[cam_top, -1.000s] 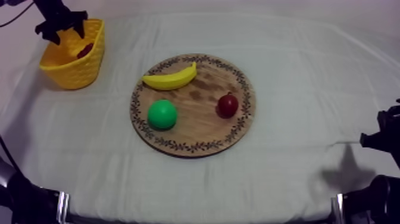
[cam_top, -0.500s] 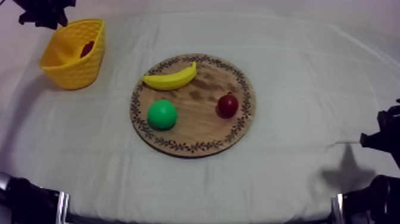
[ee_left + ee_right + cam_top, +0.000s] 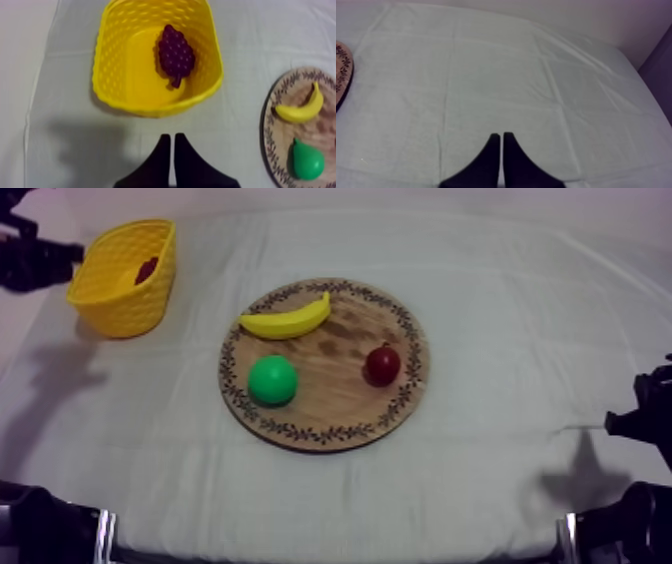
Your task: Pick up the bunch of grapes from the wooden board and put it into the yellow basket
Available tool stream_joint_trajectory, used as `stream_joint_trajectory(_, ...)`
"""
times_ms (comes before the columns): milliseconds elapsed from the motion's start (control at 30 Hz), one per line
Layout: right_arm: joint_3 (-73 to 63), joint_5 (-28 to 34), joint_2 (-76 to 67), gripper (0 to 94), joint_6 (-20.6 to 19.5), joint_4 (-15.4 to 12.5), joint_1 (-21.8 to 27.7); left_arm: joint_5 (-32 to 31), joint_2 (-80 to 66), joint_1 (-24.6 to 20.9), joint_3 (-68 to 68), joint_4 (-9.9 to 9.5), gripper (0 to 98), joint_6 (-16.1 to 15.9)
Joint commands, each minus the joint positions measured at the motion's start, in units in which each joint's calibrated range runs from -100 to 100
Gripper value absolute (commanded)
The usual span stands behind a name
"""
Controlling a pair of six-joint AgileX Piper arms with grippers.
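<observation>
The dark purple bunch of grapes (image 3: 176, 53) lies inside the yellow basket (image 3: 107, 75), against its far wall; from above the grapes (image 3: 146, 269) show as a dark patch in the basket (image 3: 125, 306) at the table's far left. My left gripper (image 3: 171, 142) hovers above the cloth just outside the basket's near rim, its fingers shut together with nothing between them; in the top view it (image 3: 30, 260) is to the left of the basket. My right gripper (image 3: 499, 139) is shut over bare cloth at the right side (image 3: 640, 413).
The round wooden board (image 3: 330, 413) in the middle carries a banana (image 3: 287, 320), a green pear (image 3: 272, 380) and a small red fruit (image 3: 382, 365). The board's rim (image 3: 342, 70) lies far from my right gripper.
My left gripper has drawn back from over the basket toward the left edge of the table and its fingers have closed. The grapes stay in the basket. The right arm has not moved.
</observation>
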Motion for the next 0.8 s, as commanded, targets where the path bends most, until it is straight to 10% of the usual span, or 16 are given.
stream_joint_trajectory(0, -0.05, -0.02, 0.01, 0.3, 0.01, -0.01, -0.01, -2.0, -11.71, 0.04, 12.36, -0.11, 0.1, -1.89)
stream_joint_trajectory(767, -0.05, -0.02, 0.01, 0.3, 0.01, -0.01, -0.01, -14.77, -63.49, 6.21, 48.65, -2.14, 0.0, -0.44)
